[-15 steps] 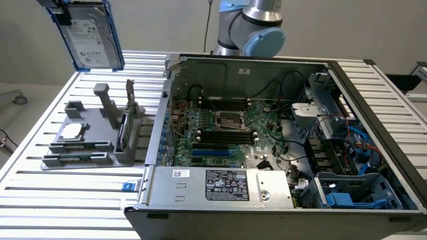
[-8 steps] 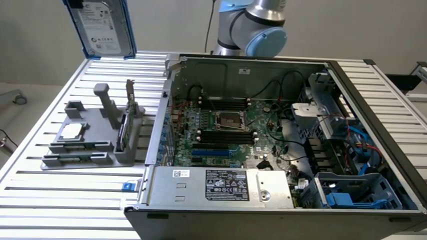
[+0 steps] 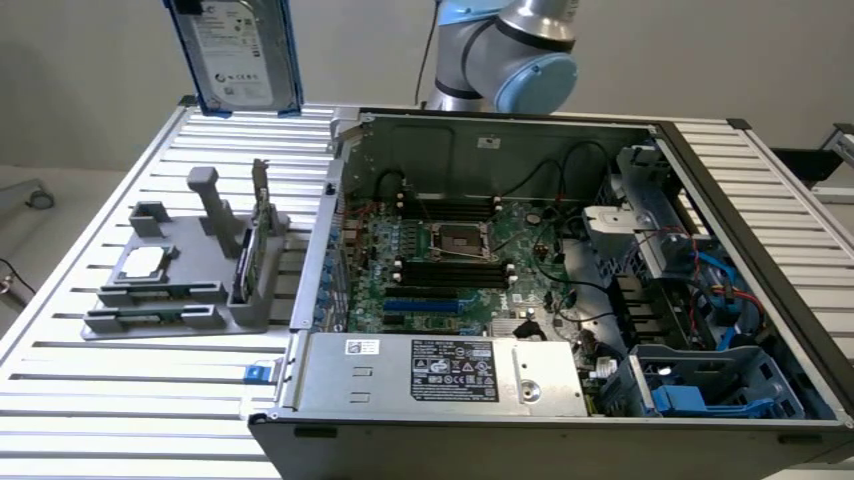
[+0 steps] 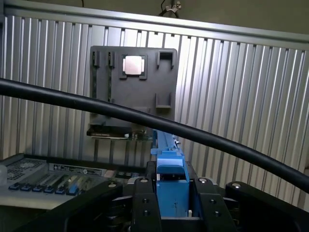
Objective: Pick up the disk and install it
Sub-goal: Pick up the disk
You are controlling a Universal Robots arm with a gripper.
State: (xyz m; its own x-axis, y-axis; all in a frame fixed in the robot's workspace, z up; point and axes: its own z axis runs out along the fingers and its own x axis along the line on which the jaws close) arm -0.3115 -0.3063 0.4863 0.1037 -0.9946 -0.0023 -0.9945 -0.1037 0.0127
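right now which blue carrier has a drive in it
The disk up in the air: its blue frame holds a silver labelled drive; the blue caddy inside the computer case shows none.

we see even, cool, diffuse light in the exterior view: the slatted table is bright, with faint shadows beside the grey holder. the open computer case sinks into shade along its inner walls. the disk has a pale sheen on its label. the wrist view is dimmer and greenish; the chip glares white, and the cable is a flat black band.
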